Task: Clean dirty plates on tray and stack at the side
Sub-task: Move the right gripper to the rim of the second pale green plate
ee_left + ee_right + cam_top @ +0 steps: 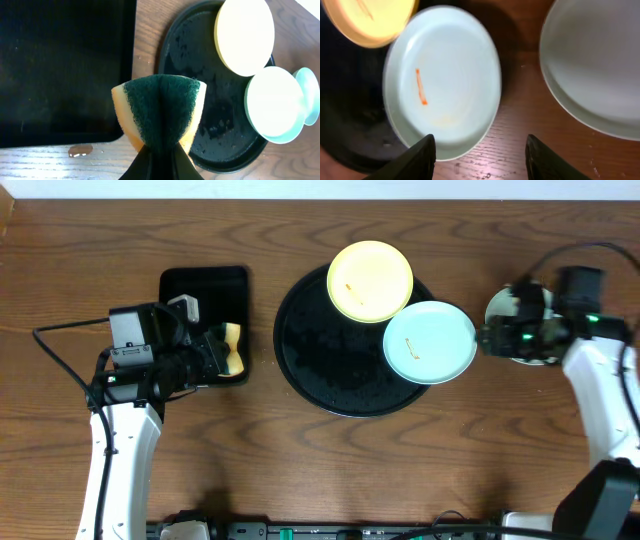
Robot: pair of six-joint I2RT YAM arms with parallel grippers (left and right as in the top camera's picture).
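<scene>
left jaws pinch sponge (160, 112) — right jaws spread; mint plate (430, 342) overhangs tray (318, 352) rim

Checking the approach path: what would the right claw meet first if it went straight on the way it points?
Most likely the near rim of the mint-blue plate with the orange smear, on the black tray. That plate lies before the right claw; its height is unclear.
</scene>
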